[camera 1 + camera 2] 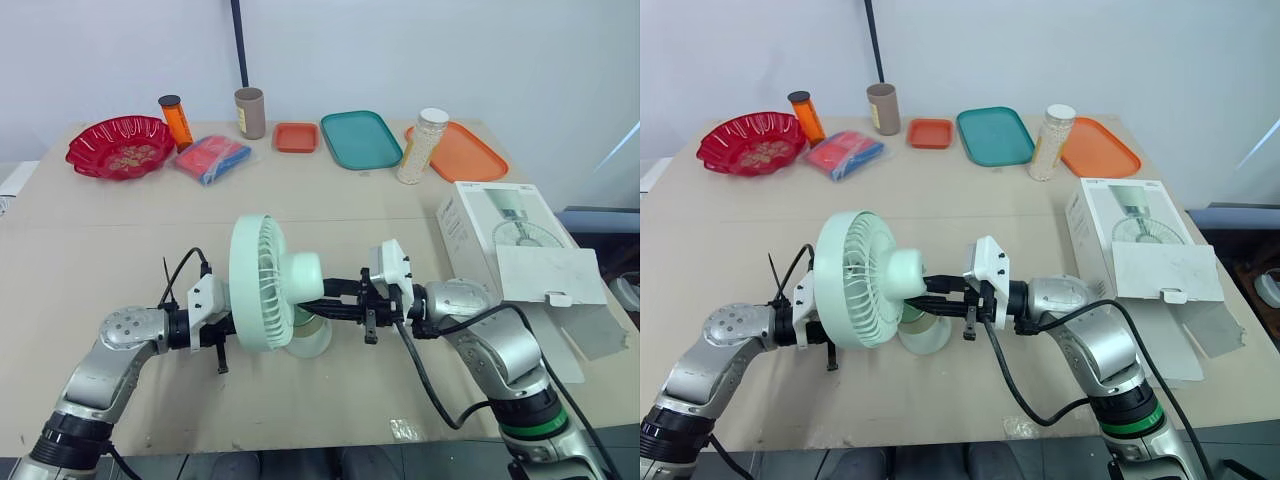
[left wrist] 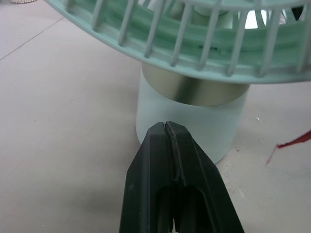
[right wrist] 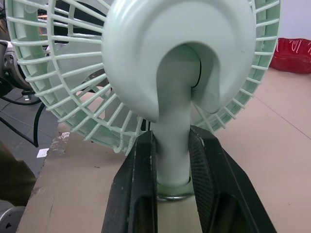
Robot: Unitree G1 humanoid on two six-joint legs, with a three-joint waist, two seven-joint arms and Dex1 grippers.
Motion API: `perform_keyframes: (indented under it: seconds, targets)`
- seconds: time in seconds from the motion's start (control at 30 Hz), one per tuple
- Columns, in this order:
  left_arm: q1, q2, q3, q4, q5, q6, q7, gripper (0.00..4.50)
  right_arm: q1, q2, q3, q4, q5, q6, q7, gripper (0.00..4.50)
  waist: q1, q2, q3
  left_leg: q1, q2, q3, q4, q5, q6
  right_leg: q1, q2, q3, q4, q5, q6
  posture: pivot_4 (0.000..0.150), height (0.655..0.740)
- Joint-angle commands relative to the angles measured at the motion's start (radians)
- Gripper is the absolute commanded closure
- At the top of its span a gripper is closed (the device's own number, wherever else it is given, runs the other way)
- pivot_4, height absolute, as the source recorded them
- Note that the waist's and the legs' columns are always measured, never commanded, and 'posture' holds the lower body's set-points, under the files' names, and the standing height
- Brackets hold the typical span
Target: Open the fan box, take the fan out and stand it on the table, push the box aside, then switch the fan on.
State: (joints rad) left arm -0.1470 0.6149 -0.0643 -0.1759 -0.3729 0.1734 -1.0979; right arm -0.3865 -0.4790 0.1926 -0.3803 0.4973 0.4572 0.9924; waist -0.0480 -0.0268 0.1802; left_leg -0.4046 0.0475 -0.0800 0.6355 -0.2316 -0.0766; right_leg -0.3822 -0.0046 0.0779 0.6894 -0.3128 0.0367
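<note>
On the table (image 1: 120, 230), the fan (image 1: 262, 283) is stood upright.
Neck clamped by right gripper (image 3: 171, 145); closed left gripper (image 2: 167, 127) at base.

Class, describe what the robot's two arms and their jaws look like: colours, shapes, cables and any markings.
Both arms are silver-grey metal with rounded, screw-dotted joints. The right arm carries a green ring near its base; the left arm has black bands. White housings sit at each wrist, with black cables looping out. The left gripper and right gripper have tapered black jaws.
</note>
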Motion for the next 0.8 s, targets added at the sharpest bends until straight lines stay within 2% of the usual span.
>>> perform_keyframes:
  seconds: [0.03,0.37,0.8]
  targets:
    - [-0.004,-0.001,-0.002,-0.019,-0.005,-0.009,0.0,4.44,-0.006,0.004,-0.011,-0.044,0.026,0.003,-0.009,4.11,0.0,0.0,0.0,0.0,0.0,0.0,0.0,0.0,0.0,0.0,0.0,0.0,0.0,0.0,0.0,0.15,0.74]
    - [-0.004,-0.019,-0.02,-0.036,-0.008,-0.002,0.009,4.44,0.0,-0.002,-0.011,-0.062,0.038,0.018,-0.02,4.11,0.001,0.0,0.0,0.0,0.0,0.0,0.0,0.0,0.0,0.0,0.0,0.0,0.0,0.0,0.0,0.15,0.74]
    - [0.01,0.01,0.01,-0.005,-0.003,-0.024,-0.002,4.44,0.003,-0.01,-0.016,-0.067,0.042,0.028,-0.02,4.11,0.0,0.0,0.0,0.0,0.0,0.0,0.0,0.0,0.0,0.0,0.0,0.0,0.0,0.0,0.0,0.15,0.74]
